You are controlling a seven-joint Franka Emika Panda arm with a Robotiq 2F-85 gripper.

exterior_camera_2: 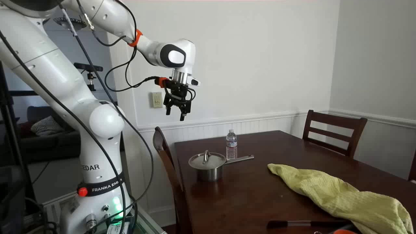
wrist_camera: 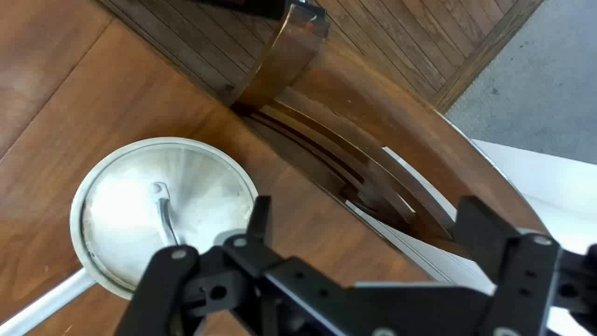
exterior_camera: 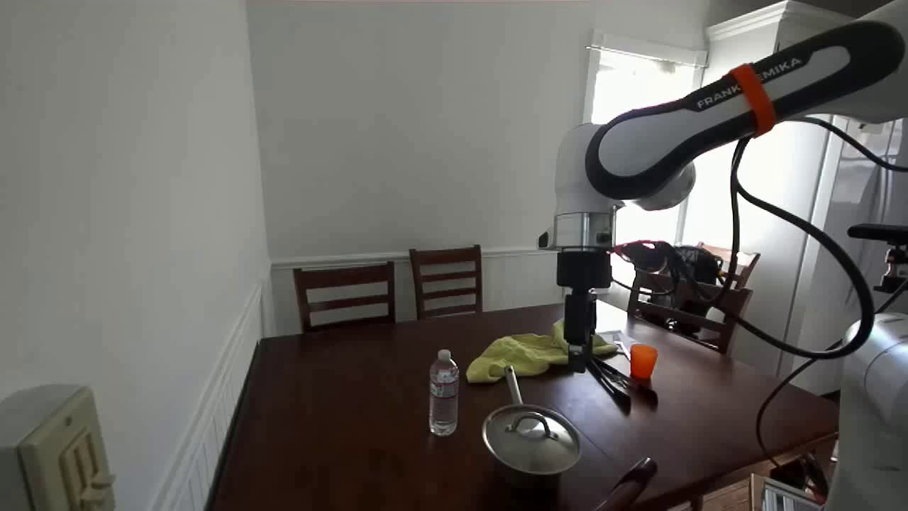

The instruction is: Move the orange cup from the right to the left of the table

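The orange cup (exterior_camera: pixel 643 360) stands upright on the dark brown table (exterior_camera: pixel 340 426), beside some dark utensils and a yellow-green cloth. In an exterior view only a bit of the cup's rim (exterior_camera_2: pixel 344 231) shows at the bottom edge. The cup is out of the wrist view. My gripper (exterior_camera_2: pixel 175 115) points down, open and empty, well above the table's edge near the pot and a chair, far from the cup. It also shows in an exterior view (exterior_camera: pixel 578 365) and in the wrist view (wrist_camera: pixel 366 210), where its fingers are wide apart with nothing between them.
A lidded metal pot (exterior_camera: pixel 532 440) stands on the table, also in the wrist view (wrist_camera: pixel 163 210). A clear water bottle (exterior_camera_2: pixel 231 145) stands near it. The yellow-green cloth (exterior_camera_2: pixel 338 190) and dark utensils (exterior_camera: pixel 617 380) lie near the cup. A wooden chair (wrist_camera: pixel 373 116) stands at the table edge.
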